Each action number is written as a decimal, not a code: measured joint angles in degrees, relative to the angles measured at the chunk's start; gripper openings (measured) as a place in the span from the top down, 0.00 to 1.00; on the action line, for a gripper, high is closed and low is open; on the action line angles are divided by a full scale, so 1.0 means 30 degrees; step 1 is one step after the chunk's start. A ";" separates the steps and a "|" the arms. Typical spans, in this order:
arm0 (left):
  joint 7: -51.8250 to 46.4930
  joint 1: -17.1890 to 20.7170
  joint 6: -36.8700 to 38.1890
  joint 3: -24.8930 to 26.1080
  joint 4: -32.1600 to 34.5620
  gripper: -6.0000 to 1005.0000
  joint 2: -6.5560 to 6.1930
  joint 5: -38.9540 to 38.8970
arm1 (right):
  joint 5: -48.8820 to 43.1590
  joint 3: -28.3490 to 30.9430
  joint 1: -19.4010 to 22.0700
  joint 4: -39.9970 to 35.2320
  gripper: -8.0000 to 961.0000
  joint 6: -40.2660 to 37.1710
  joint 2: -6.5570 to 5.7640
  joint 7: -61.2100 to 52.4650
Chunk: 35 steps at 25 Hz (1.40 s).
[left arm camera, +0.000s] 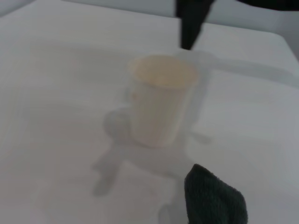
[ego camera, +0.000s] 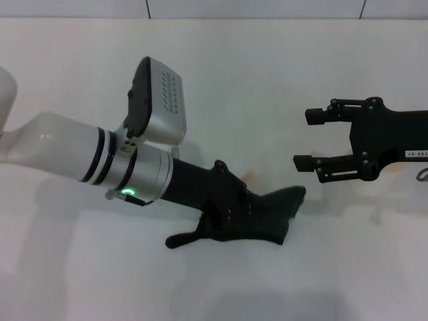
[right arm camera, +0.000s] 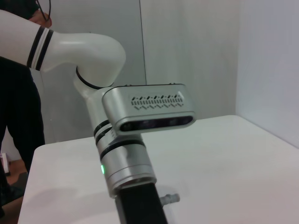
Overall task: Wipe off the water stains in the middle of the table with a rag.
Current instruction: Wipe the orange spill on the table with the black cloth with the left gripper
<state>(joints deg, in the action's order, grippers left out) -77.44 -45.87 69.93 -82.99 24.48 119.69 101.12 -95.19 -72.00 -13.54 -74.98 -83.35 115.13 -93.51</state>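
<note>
Nearest us, our left gripper (ego camera: 231,210) presses low on the white table (ego camera: 281,73), buried in the dark rag (ego camera: 257,217); its jaws are nearly shut on it. A faint orange water stain (ego camera: 250,178) peeks out just beyond the rag. Farther past the rag, our right gripper (ego camera: 306,139) hovers with jaws spread wide, holding nothing. The paper cup (left arm camera: 161,100) stands near the rag.
</note>
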 joint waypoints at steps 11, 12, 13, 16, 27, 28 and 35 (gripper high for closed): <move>0.0169 -0.0024 -0.1402 -0.0387 0.0073 0.92 -0.0149 0.0040 | 0.0032 0.0009 -0.0107 0.0060 0.20 0.0038 -0.0001 -0.0010; 0.0188 -0.0046 -0.1579 -0.0399 0.0075 0.92 -0.0157 0.0083 | 0.0033 0.0008 -0.0114 0.0085 0.20 0.0039 0.0000 -0.0011; 0.0211 -0.0080 -0.1745 -0.0400 0.0077 0.92 -0.0174 0.0125 | 0.0033 0.0008 -0.0126 0.0106 0.20 0.0040 0.0000 -0.0013; 0.0407 -0.0165 -0.2503 -0.0358 0.0108 0.92 -0.0209 0.0325 | 0.0033 0.0008 -0.0134 0.0114 0.20 0.0040 -0.0001 -0.0018; 0.0232 -0.0238 -0.4981 -0.0269 0.0357 0.92 -0.0429 0.1360 | 0.0031 0.0094 0.0032 0.0178 0.20 -0.0070 -0.0029 -0.0032; 0.0151 -0.0238 -0.5094 -0.0271 0.0381 0.92 -0.0457 0.1457 | 0.0029 0.0099 0.0045 0.0179 0.20 -0.0079 -0.0030 -0.0032; -0.0875 -0.0220 -0.5354 -0.0279 0.1032 0.92 -0.1000 0.1898 | 0.0006 0.0136 0.0104 0.0202 0.21 -0.0163 -0.0030 -0.0023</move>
<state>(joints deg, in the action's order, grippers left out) -80.06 -46.53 53.87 -83.82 27.57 116.69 106.81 -95.17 -71.59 -13.23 -74.37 -83.84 115.04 -93.58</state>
